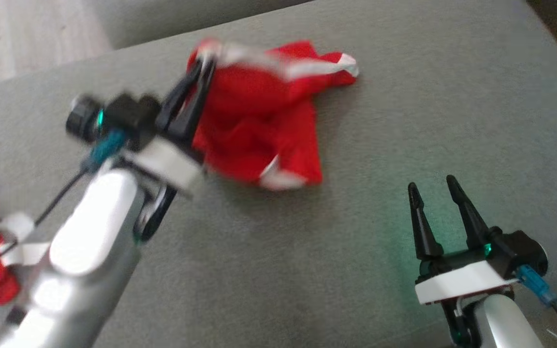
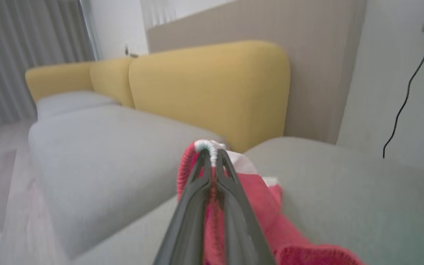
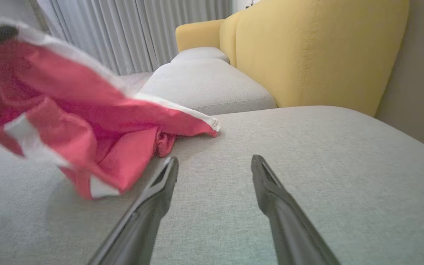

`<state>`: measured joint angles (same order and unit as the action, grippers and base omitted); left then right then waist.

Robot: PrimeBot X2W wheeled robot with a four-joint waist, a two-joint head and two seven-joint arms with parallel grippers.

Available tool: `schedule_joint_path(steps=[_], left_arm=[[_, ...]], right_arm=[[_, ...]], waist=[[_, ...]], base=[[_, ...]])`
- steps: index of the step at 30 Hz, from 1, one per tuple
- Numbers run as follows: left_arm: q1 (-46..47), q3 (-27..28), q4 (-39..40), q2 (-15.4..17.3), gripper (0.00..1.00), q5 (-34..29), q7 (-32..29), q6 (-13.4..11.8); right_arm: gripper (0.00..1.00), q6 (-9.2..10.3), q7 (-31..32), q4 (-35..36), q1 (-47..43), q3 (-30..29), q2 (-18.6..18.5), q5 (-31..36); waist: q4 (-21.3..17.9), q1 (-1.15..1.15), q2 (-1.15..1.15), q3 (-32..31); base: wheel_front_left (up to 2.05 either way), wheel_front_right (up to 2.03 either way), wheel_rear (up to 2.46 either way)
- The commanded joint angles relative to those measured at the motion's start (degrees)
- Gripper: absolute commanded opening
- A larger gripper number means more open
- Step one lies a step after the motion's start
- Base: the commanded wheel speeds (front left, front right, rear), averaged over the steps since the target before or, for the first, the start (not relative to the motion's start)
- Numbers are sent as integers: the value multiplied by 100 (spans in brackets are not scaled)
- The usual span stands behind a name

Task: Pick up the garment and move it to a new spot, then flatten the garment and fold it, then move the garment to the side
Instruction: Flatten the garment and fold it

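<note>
Garment (image 1: 254, 125) of crumpled red cloth, white-edged, pinched by left gripper (image 1: 204, 63).

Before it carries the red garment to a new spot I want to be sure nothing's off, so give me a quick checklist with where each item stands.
1. Left tool shut on the garment at its white-trimmed edge: ok.
2. Garment fully off the grey cushion: not ok, one corner lies on it.
3. Right tool open, apart from the garment: ok.
4. Bare cushion beside the garment for a new spot: ok.
5. Grip deep enough to hold: cannot tell, blurred.
</note>
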<state>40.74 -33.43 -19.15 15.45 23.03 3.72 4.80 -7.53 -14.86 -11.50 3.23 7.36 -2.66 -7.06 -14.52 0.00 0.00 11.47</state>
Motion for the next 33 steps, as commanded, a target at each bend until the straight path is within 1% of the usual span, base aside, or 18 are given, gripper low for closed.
schedule_joint_path(steps=[1, 4, 8, 10, 12, 13, 15, 17, 21, 22, 24, 27, 30, 33], left_arm=[[13, 247, 234, 258, 0, 115, -28, 25], [-298, 338, 281, 506, 0, 251, -24, 44], [-455, 430, 346, 737, 0, 313, 21, 49], [-428, 467, 360, 821, 0, 301, 52, 44], [-327, 504, 353, 890, 0, 266, 94, 39], [-177, 522, 311, 962, 0, 196, 125, 38], [-4, 540, 240, 998, 0, 152, 167, 46], [172, 547, 134, 1030, 0, 111, 217, 62], [488, 559, -76, 1074, 0, 78, 321, 99], [488, 559, -76, 1074, 0, 78, 321, 99], [609, 554, -160, 1076, 0, 71, 366, 113], [729, 521, -273, 1051, 0, 62, 429, 128], [807, 481, -366, 1023, 0, 51, 483, 138], [859, 445, -442, 1010, 0, 41, 523, 144]], right_arm=[[100, 4, -14, 138, 227, 107, -21, -3], [100, 4, -14, 89, 393, 93, -21, -42], [100, 4, -14, -39, 784, 99, -21, -95], [100, 4, -14, -216, 1044, 109, -21, -101], [100, 4, -14, -433, 1352, 117, -21, -250], [100, 4, -14, -730, 1697, 194, -25, -358], [100, 4, -14, -999, 2031, 261, -120, -543], [100, 4, -14, -1237, 2334, 419, -301, -774], [100, 4, -14, -1752, 2827, 838, -617, -1437], [100, 4, -14, -1752, 2827, 838, -617, -1437], [100, 4, -14, -2018, 3023, 1174, -735, -1933], [100, 4, -14, -2149, 3260, 1807, -886, -2980], [100, 4, -14, -1988, 3434, 2509, -1197, -3945], [100, 4, -14, -1721, 3564, 3055, -1546, -4615]], waist=[[233, 0, 0, 131], [435, 0, 0, 290], [671, 0, 0, 525], [779, 0, 0, 656], [881, 0, 0, 808], [966, 0, 0, 954], [1052, 0, 0, 1082], [1122, 0, 0, 1180], [1190, 0, 0, 1341], [1190, 0, 0, 1341], [1215, 0, 0, 1399], [1254, 0, 0, 1450], [1285, 0, 0, 1485], [1301, 0, 0, 1510]], base=[[0, 0, 0], [0, 0, 0], [0, 0, 0], [0, 0, 0], [0, 0, 0], [0, 0, 0], [0, 0, 0], [0, 0, 0], [0, 0, 0], [0, 0, 0], [0, 0, 0], [0, 0, 0], [0, 0, 0], [0, 0, 0]])
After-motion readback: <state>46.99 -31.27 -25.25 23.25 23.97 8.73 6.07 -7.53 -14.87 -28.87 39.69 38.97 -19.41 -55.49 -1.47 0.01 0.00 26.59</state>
